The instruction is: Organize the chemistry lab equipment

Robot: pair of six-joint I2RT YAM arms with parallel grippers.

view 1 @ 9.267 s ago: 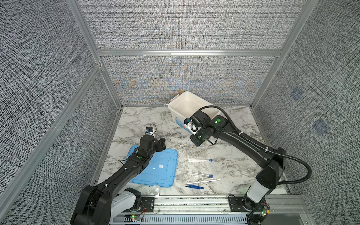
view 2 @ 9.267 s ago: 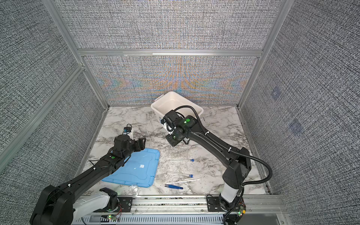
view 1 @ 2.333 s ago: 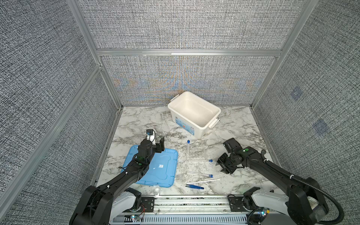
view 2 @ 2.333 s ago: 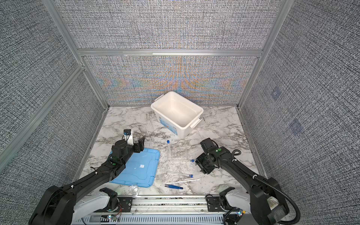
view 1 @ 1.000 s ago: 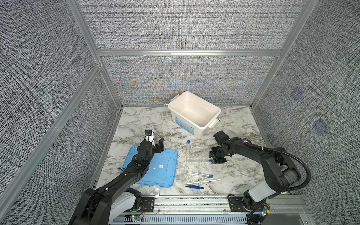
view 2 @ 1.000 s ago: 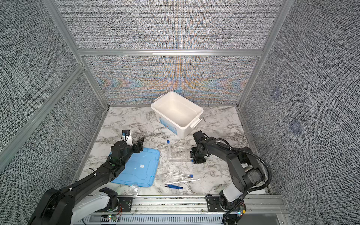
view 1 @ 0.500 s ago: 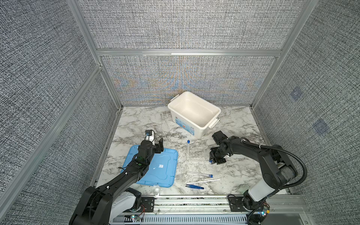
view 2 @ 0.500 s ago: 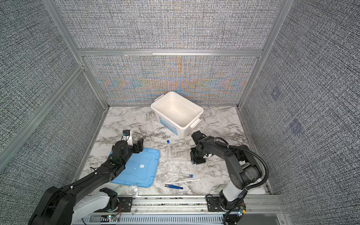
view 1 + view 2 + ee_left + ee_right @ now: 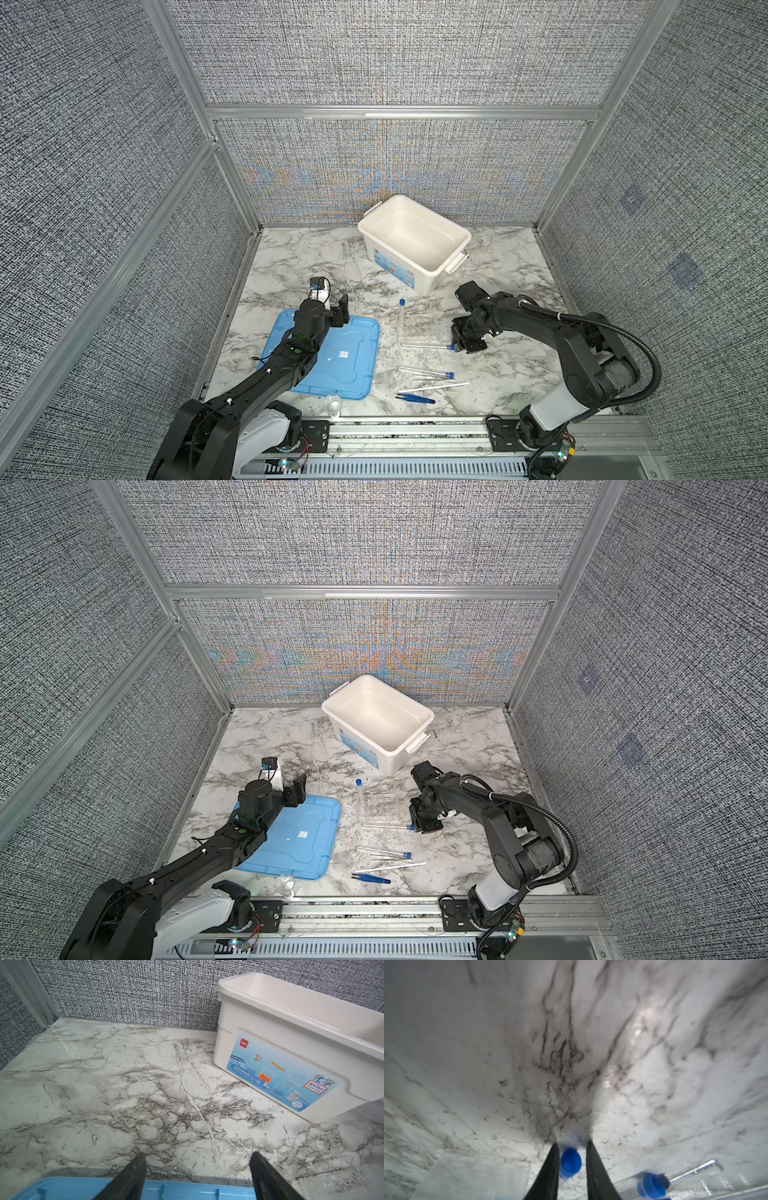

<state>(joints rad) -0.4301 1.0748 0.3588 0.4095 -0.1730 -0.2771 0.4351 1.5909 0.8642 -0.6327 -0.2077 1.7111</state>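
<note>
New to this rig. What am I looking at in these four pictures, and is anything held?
Two robot arms on a marble table inside a walled booth. Two pictures come from one overhead stereo camera, so they nearly match; the other two come from a camera on each wrist, looking along its fingers. On the table: a white tub, a blue lid, a clear rack, three blue-capped tubes, a white stick, blue tweezers and a glass dish. The left fingers are open over the lid's edge, holding nothing. The right fingers straddle the cap end of one tube beside the rack; whether they grip it yet is unclear.
</note>
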